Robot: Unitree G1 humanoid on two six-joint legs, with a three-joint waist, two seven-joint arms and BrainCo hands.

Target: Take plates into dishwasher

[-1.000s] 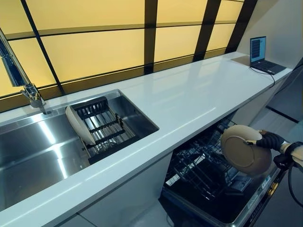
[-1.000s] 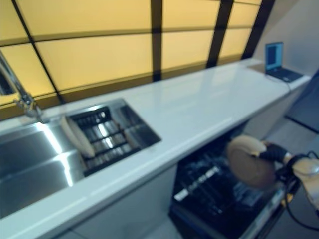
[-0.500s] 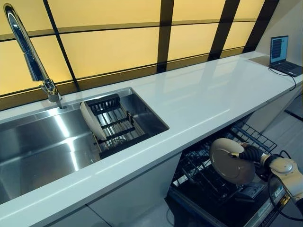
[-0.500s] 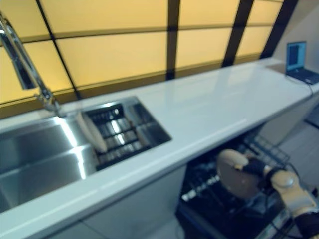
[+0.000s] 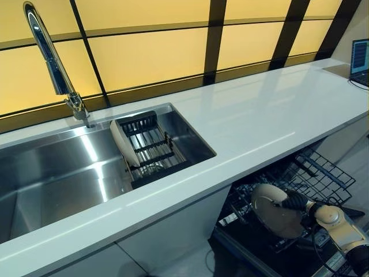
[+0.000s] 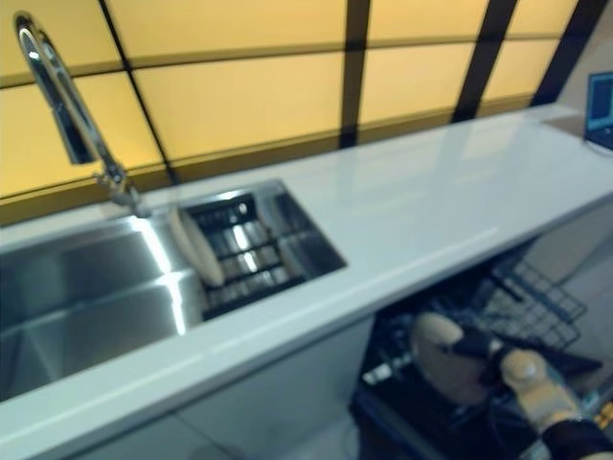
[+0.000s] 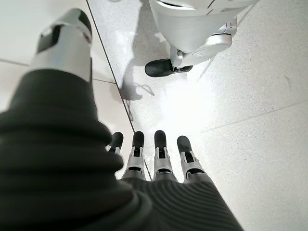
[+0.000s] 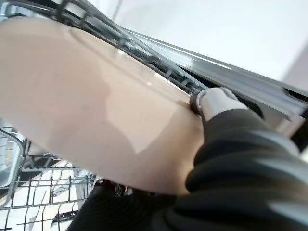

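My right hand (image 5: 295,200) is shut on a beige plate (image 5: 274,210), pinching its rim and holding it on edge just above the lower rack (image 5: 314,173) of the open dishwasher. In the right wrist view the plate (image 8: 86,101) fills the picture, with my thumb (image 8: 214,102) on its rim and rack wires beneath. A second beige plate (image 5: 123,143) stands on edge in the dark drying rack (image 5: 151,151) inside the sink (image 5: 52,173). My left hand (image 7: 154,154) hangs over the floor, fingers straight and holding nothing.
A white counter (image 5: 253,121) runs over the dishwasher. A tall chrome tap (image 5: 55,66) stands behind the sink. A laptop (image 5: 360,57) sits at the counter's far right end. The dishwasher door (image 5: 265,262) lies open below the rack.
The camera has swung so the scene shifted right. My right hand has brought the plate lower and further in, over the dishwasher's rack.
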